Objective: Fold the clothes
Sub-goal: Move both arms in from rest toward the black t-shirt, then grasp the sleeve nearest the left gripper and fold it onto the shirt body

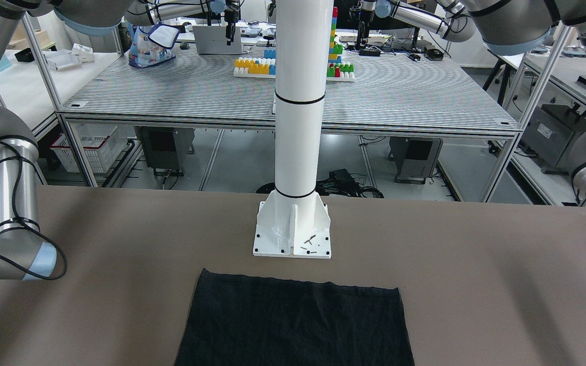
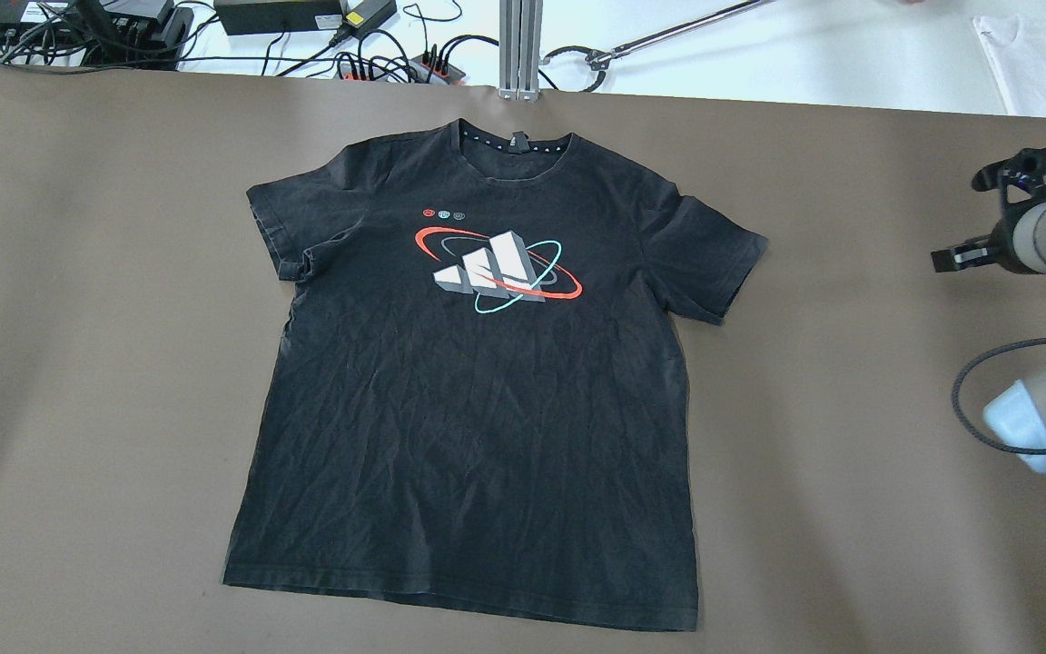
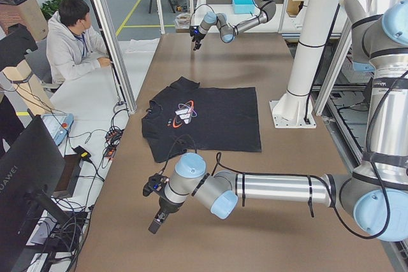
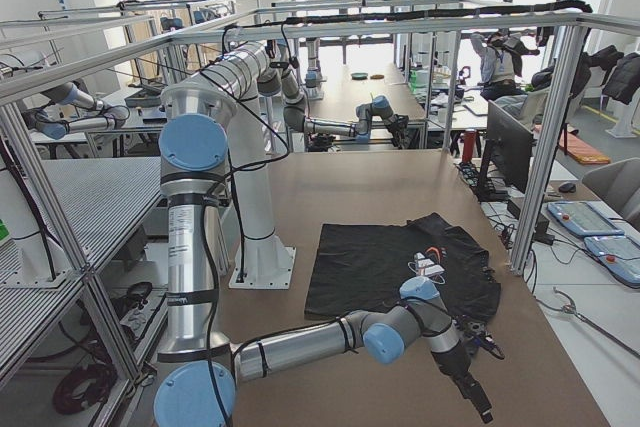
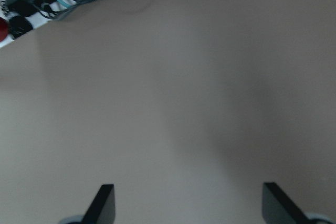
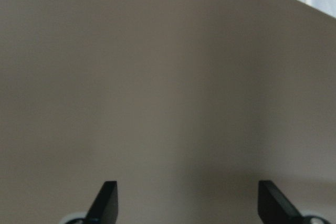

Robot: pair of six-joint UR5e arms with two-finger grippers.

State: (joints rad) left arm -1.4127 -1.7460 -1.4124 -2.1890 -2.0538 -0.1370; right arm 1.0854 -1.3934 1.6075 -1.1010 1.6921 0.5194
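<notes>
Lying flat and face up in the middle of the brown matte table (image 2: 78, 363), the black short-sleeved fabric T-shirt (image 2: 468, 409) with a white, red and teal chest print is spread to its full outline. Its collar points away from the robot and its hem lies near the base plate of the tall white metal pole (image 1: 293, 229). Both sleeves are out; 1 of them, on the robot's left, looks slightly rumpled. No fold shows, so I judge the task to be at its very start.

The left hand (image 5: 189, 208) and the right hand (image 6: 186, 203) each hang over bare table, well apart from the shirt on their own sides, fingers spread wide and holding nothing.

The next move probably calls for both hands to travel inward to the garment. They would then drop low enough to pinch thin cloth off the flat surface, likely at a sleeve or shoulder and at the hem.
</notes>
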